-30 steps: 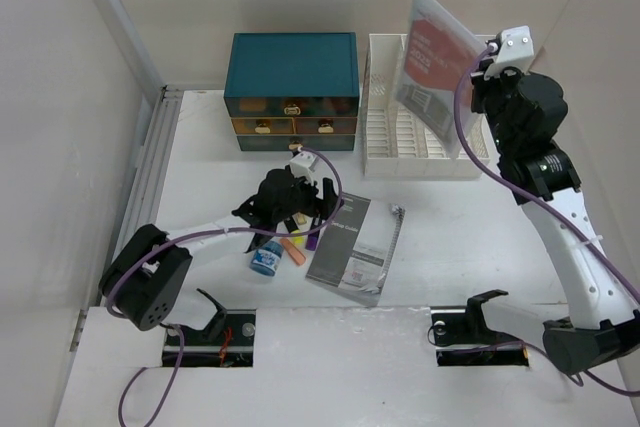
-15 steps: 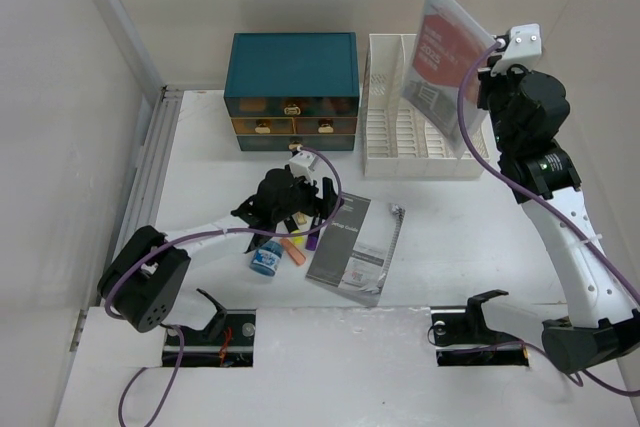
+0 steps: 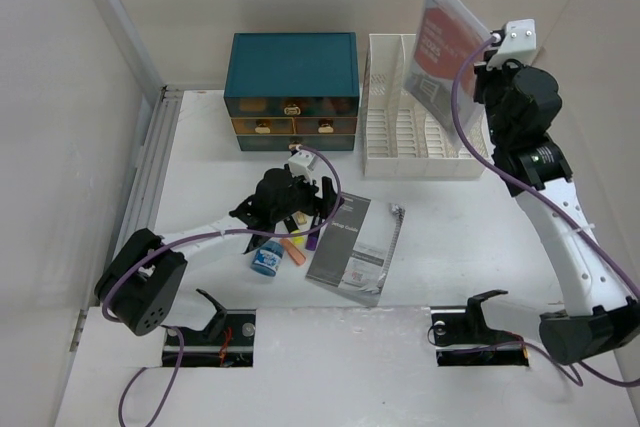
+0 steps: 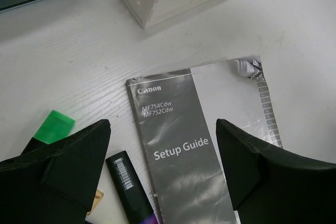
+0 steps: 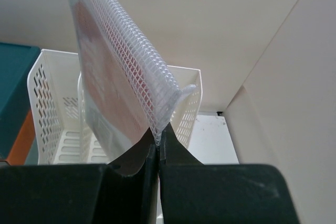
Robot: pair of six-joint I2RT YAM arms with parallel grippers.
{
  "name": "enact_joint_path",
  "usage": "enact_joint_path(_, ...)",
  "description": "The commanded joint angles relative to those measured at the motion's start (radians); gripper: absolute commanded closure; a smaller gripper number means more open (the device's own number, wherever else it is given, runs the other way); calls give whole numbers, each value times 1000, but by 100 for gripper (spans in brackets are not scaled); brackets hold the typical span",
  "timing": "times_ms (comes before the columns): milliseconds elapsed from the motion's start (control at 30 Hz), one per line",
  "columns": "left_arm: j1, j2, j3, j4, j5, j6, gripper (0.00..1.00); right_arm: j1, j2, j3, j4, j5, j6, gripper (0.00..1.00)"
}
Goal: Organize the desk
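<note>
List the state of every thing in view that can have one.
Right gripper: fingers shut on the notebook's spiral edge.
Notebook: closed, held tilted above the file rack.
Left gripper: fingers open, holding nothing.
Drawer chest: all drawers shut.
Setup guide: closed, flat on the table, one corner crumpled.

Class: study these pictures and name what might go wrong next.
The right gripper pinches the notebook only at its spiral edge, so it may slip or swing. It hangs tilted above the white rack and may catch the rim. The open left gripper, over the booklet, may knock the black marker.
</note>
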Motion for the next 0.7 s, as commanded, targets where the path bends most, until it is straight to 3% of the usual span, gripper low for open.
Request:
enact_joint_path(0, 6, -40, -4, 30, 23, 10, 21, -6, 38, 6, 159, -16, 40, 100)
enact_joint_path(300, 6, -59, -13, 30, 14, 10, 21, -15, 182, 18, 251, -37, 118, 100)
enact_joint_path(567, 6, -59, -22, 30, 14, 10, 21, -25, 202, -113, 467, -105, 186, 100)
enact_joint_path(667, 6, -59, -22, 30, 14, 10, 21, -47, 202, -147, 476, -163, 252, 100)
